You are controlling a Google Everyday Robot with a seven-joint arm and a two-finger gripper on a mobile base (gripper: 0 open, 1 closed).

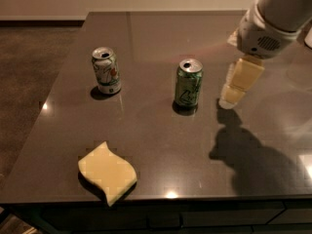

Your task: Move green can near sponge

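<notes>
The hand (231, 96) hovers just right of the green can (188, 84), gripper open; the sponge (107, 172) lies well apart.

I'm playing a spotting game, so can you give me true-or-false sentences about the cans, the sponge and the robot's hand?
1. The all-green drink can stands upright on the dark table. True.
2. The gripper is holding the green can. False: it is beside the can, on the side away from the other can, not touching it.
3. The wavy pale-yellow sponge lies near the table's front edge. True.
4. The white can with green and orange markings has tipped over. False: it stands upright.
</notes>
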